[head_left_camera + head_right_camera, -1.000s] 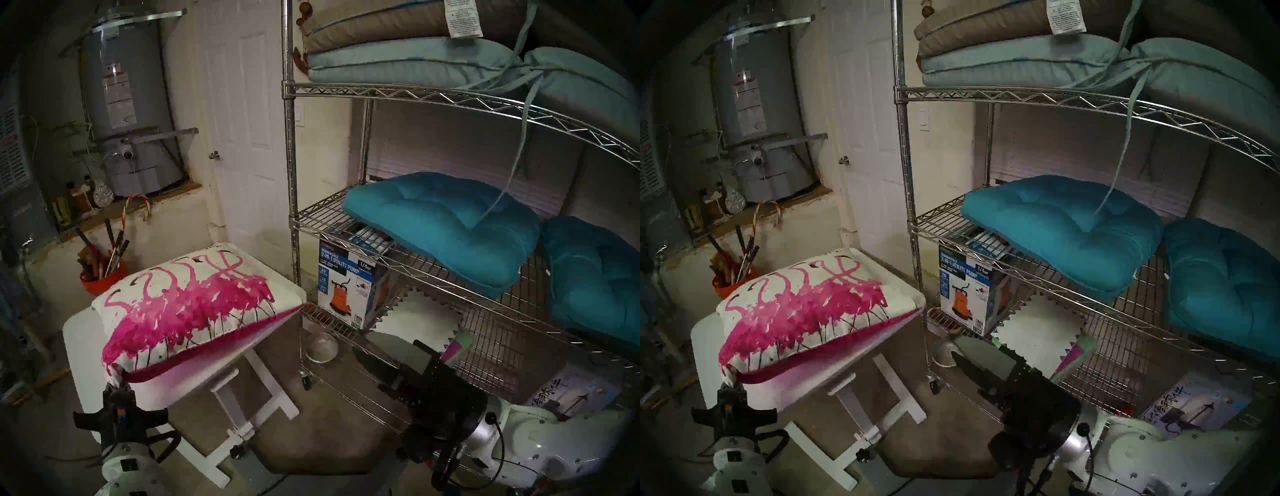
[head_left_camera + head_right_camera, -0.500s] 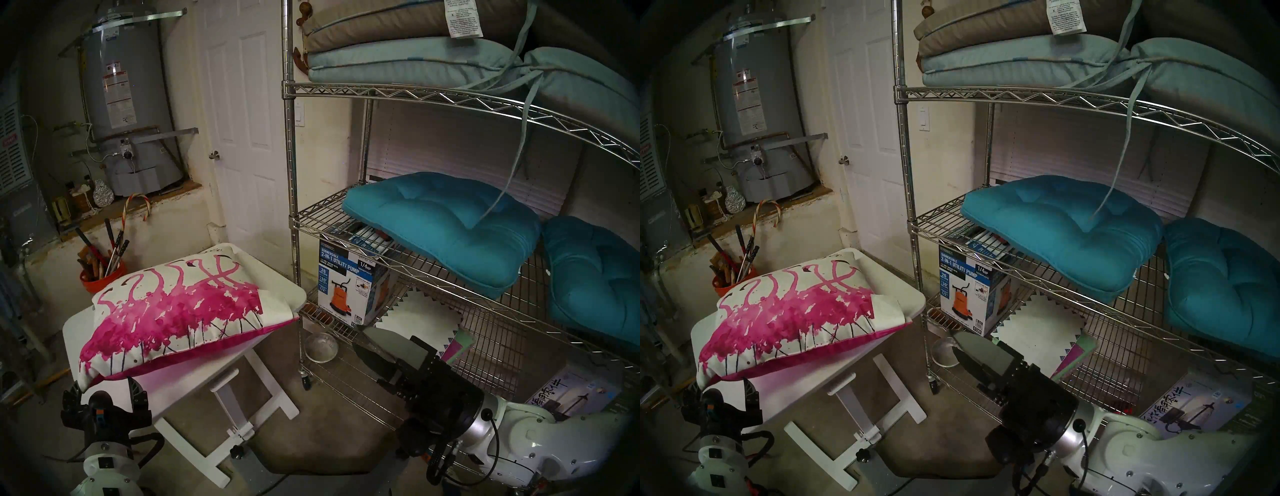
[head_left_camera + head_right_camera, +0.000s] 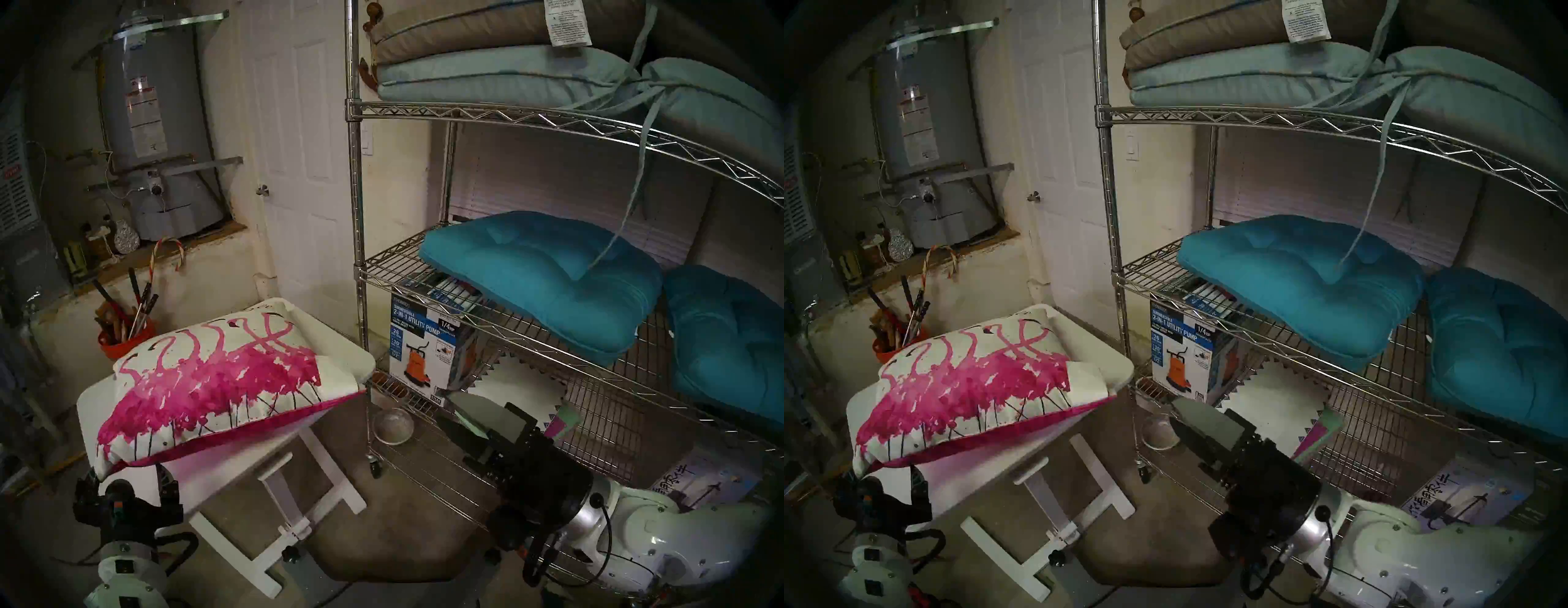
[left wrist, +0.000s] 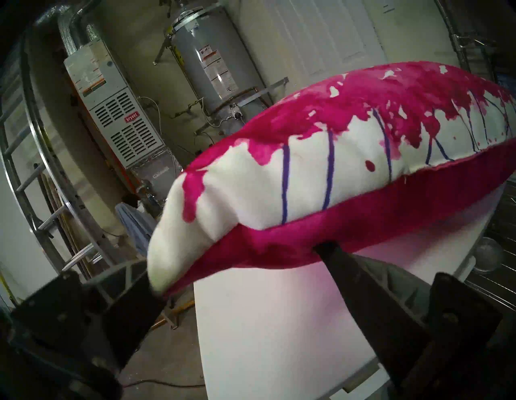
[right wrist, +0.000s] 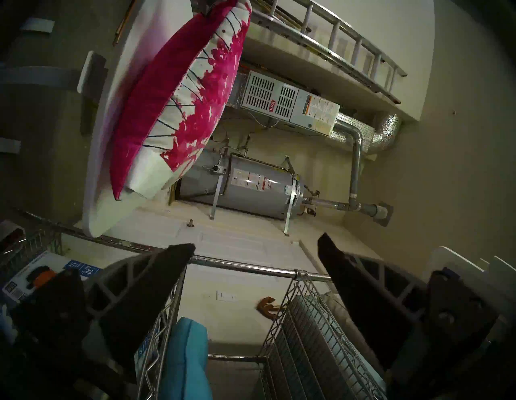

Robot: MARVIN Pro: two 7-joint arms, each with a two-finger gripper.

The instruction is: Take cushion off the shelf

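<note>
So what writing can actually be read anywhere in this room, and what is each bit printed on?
"2-IN-1 UTILITY PUMP": the pump box on the wire shelf.
"1/4 HP": same box, upper right corner.
"bryant": red badge on the furnace.
Large Chinese characters: flat box low on the shelf, too blurred to read.
Care tag on the tan pad: print too small.
Water heater stickers: too small.

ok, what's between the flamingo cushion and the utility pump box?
Head view: the wire shelf's chrome front post and the white table's bare corner, nothing else.
</note>
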